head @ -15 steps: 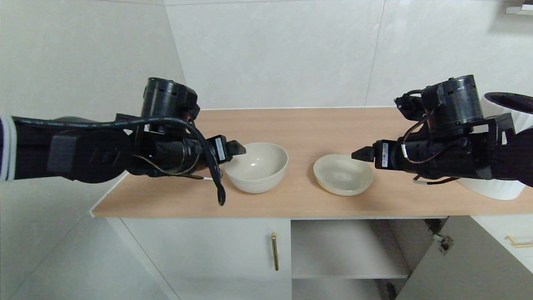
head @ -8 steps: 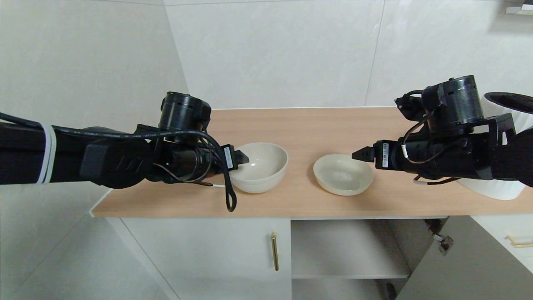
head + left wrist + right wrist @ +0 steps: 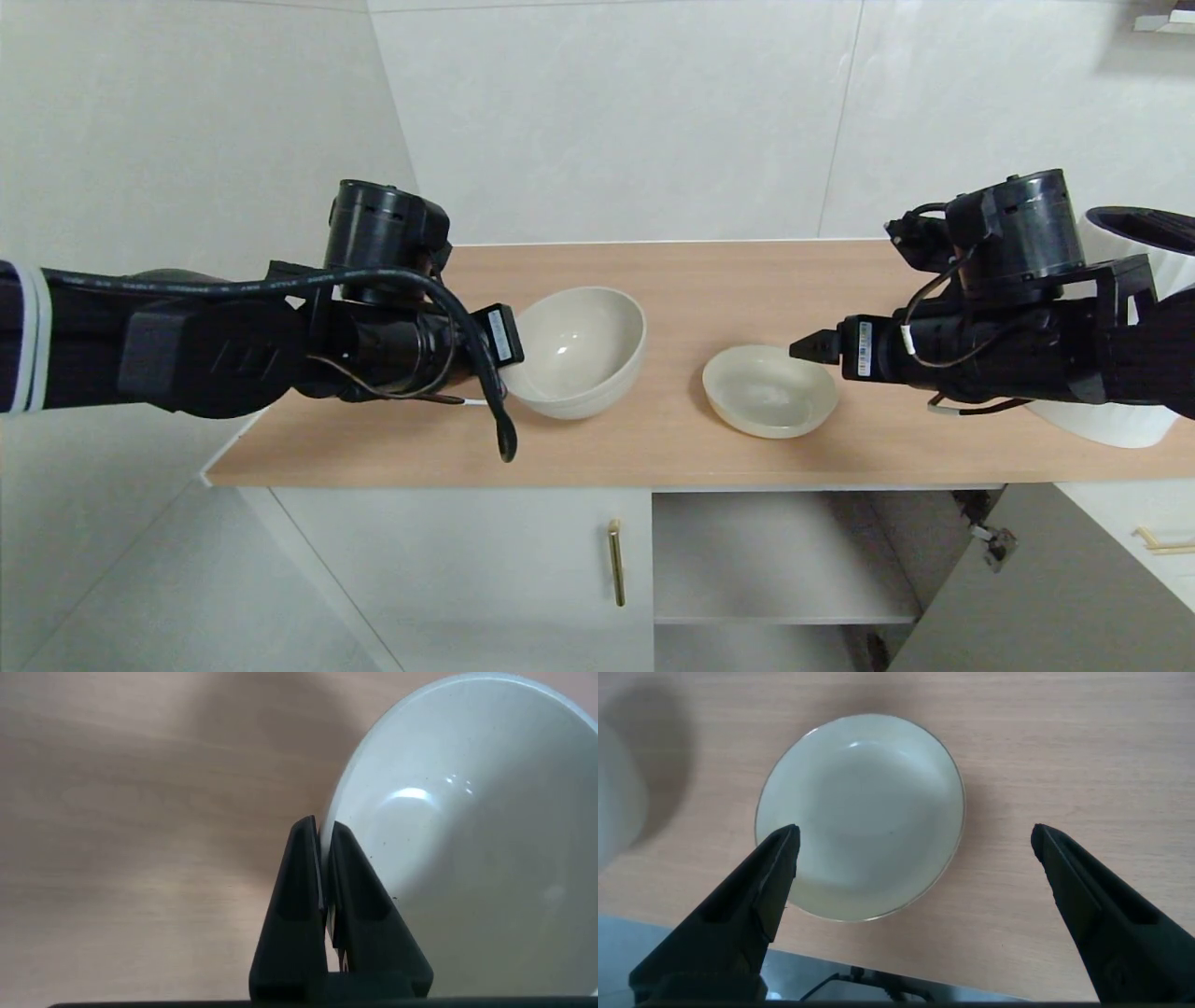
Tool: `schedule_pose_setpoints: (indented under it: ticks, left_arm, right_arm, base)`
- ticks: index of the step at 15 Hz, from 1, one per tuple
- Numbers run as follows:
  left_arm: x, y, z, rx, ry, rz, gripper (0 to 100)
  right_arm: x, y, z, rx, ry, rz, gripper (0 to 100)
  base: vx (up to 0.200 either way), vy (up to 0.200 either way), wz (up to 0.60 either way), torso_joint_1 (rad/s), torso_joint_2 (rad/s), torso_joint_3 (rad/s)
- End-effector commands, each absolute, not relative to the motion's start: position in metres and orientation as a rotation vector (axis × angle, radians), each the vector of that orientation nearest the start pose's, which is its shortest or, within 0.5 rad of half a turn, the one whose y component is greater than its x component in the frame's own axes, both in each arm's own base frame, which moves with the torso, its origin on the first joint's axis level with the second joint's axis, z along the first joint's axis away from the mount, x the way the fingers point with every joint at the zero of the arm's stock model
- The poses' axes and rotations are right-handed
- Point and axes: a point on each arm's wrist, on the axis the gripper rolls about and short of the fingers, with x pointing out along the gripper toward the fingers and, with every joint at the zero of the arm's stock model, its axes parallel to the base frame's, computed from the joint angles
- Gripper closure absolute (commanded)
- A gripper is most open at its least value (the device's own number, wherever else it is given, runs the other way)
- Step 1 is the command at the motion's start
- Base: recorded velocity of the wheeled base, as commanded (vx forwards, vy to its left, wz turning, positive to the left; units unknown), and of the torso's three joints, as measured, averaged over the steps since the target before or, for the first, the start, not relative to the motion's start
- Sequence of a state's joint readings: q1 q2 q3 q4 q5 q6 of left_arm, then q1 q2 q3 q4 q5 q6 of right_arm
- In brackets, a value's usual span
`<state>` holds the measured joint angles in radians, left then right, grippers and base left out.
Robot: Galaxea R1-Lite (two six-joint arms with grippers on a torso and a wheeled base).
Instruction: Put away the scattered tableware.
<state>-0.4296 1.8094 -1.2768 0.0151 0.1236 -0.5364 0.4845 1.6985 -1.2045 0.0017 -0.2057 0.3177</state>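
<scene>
The deep cream bowl [image 3: 579,350] sits tilted on the wooden countertop [image 3: 672,271], towards its left half, with its opening tipped up and towards the camera. Its left rim is pinched between the fingers [image 3: 301,873] of the left gripper [image 3: 513,341]. In the left wrist view the two fingers lie almost together, with the thin rim of the bowl [image 3: 467,812] caught between them, one inside and one outside. That view cuts off the bowl's far side. Whether its underside touches the wood cannot be told, since the arm and a hanging cable cover its lower left edge. Just to the right, and apart from it, a shallow cream dish [image 3: 770,390] lies flat and upright near the counter's front edge. The right gripper [image 3: 810,347] hangs close to the dish's right rim. In the right wrist view its fingers [image 3: 752,896] are spread wide on either side of the dish [image 3: 859,817] without touching it, and a pale blur at the edge of that view is part of the deep bowl. Behind the right arm stands a white round container [image 3: 1120,425], mostly hidden by the arm and cut off by the frame. Below the counter are a closed cabinet door [image 3: 467,569] with a brass handle [image 3: 614,563] and an open shelf compartment [image 3: 775,560]. The compartment's swung-out door [image 3: 980,597] is cut off at the bottom.
</scene>
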Motion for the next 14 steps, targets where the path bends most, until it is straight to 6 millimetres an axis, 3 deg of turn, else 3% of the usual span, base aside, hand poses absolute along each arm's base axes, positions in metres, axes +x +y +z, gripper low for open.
schedule_pose_setpoints:
  ticks: [1, 4, 5, 8, 14]
  left_arm:
    - [0.311, -0.140, 0.221, -0.376, 0.575, -0.154, 100]
    - [0.311, -0.139, 0.221, -0.376, 0.575, -0.154, 100]
    - [0.311, -0.139, 0.222, -0.377, 0.574, -0.155, 100]
    - [0.311, -0.139, 0.222, -0.376, 0.573, -0.153, 100]
    - [0.308, -0.138, 0.227, -0.381, 0.561, -0.158, 100]
  right_arm:
    - [0.286, 0.145, 0.228, 0.136, 0.519, 0.193, 0]
    - [0.293, 0.147, 0.218, 0.121, 0.550, 0.181, 0]
    - [0.304, 0.147, 0.203, 0.101, 0.587, 0.150, 0]
    - [0.320, 0.147, 0.186, 0.069, 0.611, 0.074, 0]
    - [0.325, 0.146, 0.183, 0.064, 0.617, 0.062, 0]
  base:
    - [0.000, 0.000, 0.00, 0.000, 0.00, 0.000]
    - [0.000, 0.000, 0.00, 0.000, 0.00, 0.000]
    - [0.000, 0.000, 0.00, 0.000, 0.00, 0.000]
    - [0.000, 0.000, 0.00, 0.000, 0.00, 0.000]
    - [0.000, 0.000, 0.00, 0.000, 0.00, 0.000]
